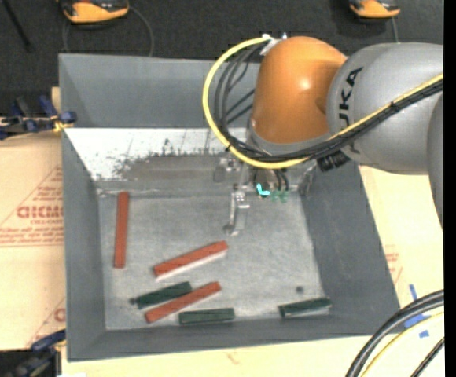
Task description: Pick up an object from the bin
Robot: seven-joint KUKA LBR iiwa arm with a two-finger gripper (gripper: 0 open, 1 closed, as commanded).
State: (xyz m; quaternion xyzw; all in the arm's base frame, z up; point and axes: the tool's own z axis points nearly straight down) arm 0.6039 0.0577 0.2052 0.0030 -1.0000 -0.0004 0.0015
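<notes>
Six sticks [120, 230] (3 red, 3 dk green) on bin [82, 234] floor. Gripper [236, 210] near red stick at ctr [190, 259], not touching; open/closed: cannot tell.

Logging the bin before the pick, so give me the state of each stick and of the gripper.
Left red stick: flat, alone, near left wall.
Middle red stick: flat, slanted, free.
Lower red stick: flat, close beside upper green stick.
Upper green stick: flat.
Front green stick: flat, by front wall.
Right green stick: flat, front right corner.
Gripper: above middle red stick's upper end; open or shut unclear.
</notes>
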